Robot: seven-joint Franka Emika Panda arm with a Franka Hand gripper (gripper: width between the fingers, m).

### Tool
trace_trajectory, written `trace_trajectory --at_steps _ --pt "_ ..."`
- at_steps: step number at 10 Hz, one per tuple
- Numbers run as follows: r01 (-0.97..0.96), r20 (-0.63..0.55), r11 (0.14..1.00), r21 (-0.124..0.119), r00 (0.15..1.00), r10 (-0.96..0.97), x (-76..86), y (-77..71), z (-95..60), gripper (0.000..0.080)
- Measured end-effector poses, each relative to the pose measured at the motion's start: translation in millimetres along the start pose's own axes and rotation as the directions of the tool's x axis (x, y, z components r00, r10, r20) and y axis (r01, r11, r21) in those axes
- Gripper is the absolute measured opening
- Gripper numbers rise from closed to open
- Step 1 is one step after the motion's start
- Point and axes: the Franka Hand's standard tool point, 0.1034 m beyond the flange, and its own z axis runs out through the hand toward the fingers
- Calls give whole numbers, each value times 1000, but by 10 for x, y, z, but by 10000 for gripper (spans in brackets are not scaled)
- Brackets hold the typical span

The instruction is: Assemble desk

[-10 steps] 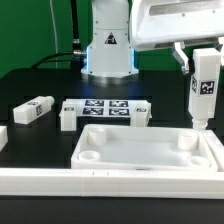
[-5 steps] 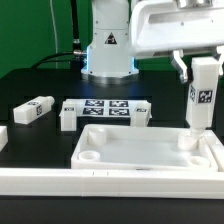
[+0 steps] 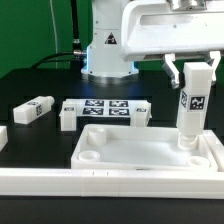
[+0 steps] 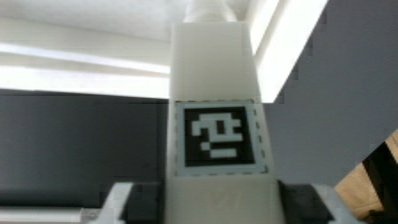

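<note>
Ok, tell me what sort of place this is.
Probably a robotics lab bench: a robot arm on a black table, a marker board, and a tagged desk leg in its gripper.

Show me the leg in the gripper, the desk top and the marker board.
held leg (image 3: 194, 104), exterior view, on its tagged face.
desk top (image 3: 140, 152), exterior view, on its bare floor.
marker board (image 3: 108, 108), exterior view, on its middle.

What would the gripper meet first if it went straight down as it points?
The gripper holds a leg upright; going down, that leg would meet the round corner socket of the desk top, on the exterior view's right, first. Alignment is unclear.
</note>
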Motion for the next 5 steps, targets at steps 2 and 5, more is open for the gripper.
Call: trace_trajectory --at_steps 2,5 --pt "0 1 1000 0 1000 0 -2 0 4 290" --pt "18 -22 1000 9 1000 -18 167 -88 91 290"
